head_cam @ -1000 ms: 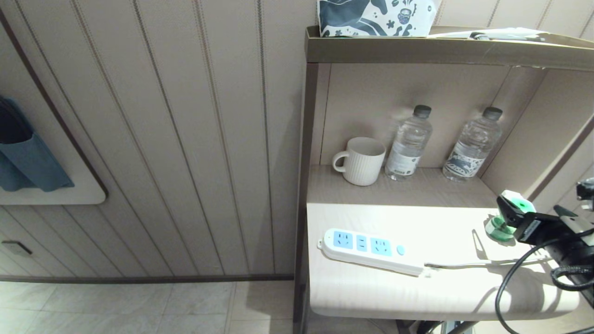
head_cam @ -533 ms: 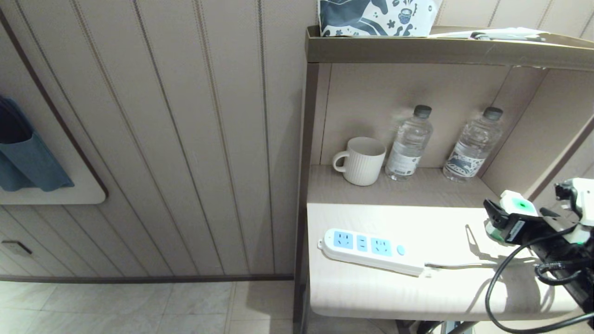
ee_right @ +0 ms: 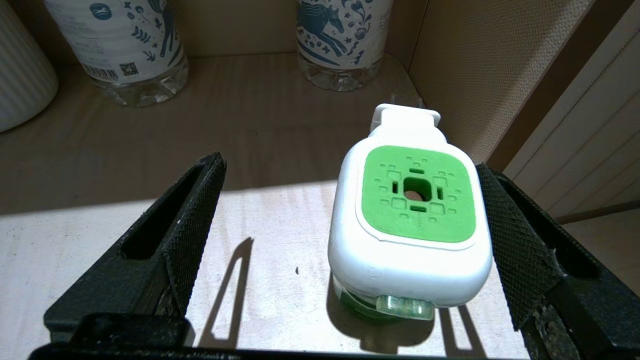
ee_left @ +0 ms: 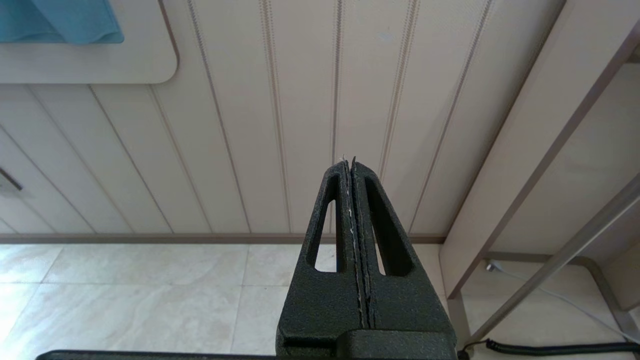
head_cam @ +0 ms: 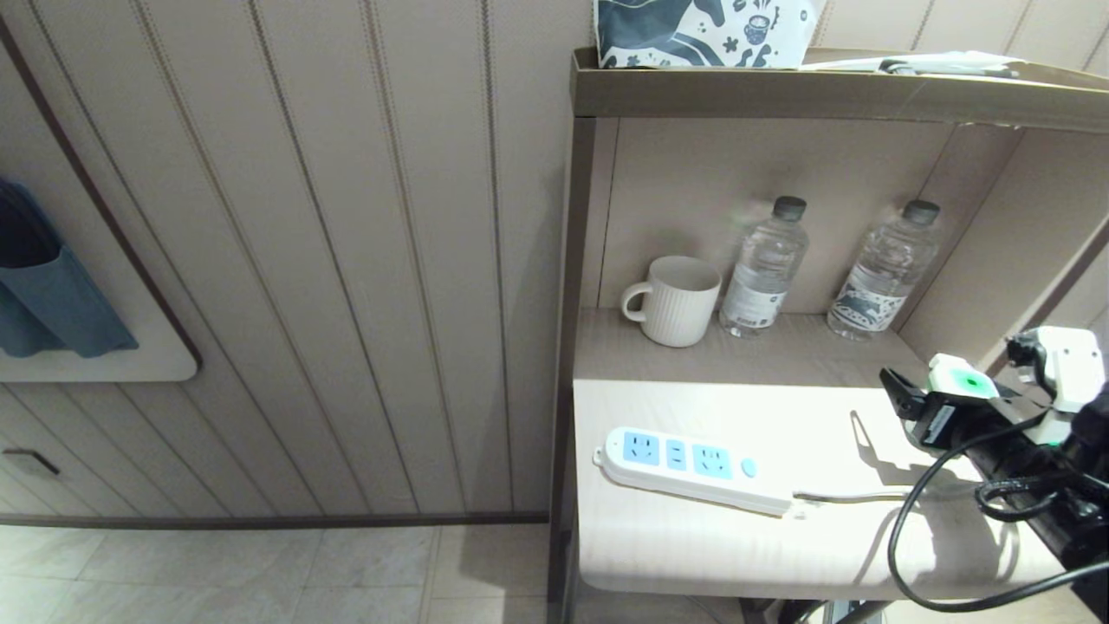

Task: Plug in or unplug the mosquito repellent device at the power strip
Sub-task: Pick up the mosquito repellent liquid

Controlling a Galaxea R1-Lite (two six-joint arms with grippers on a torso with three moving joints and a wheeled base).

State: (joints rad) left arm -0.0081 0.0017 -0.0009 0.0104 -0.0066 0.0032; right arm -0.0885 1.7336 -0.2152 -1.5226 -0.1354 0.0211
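Right gripper (ee_right: pixel 345 225): jaws spread wide, straddling the mosquito repellent device (ee_right: pixel 410 220), one finger (ee_right: pixel 515 240) just beside its white head, the other well apart.
Mosquito repellent device: upright on the tabletop (head_cam: pixel 693 537), unplugged, far to the right of the power strip (head_cam: pixel 693 468).
Power strip: flat on the tabletop, sockets bare, thin cord (head_cam: pixel 866 495) trailing towards the device.
Behind the power strip: white mug (head_cam: pixel 674 300), two water bottles (head_cam: pixel 764 269).
Left gripper (ee_left: pixel 353 165): fingers pressed together, low, out of the head camera's view, held well back from the wall (ee_left: pixel 300 100).
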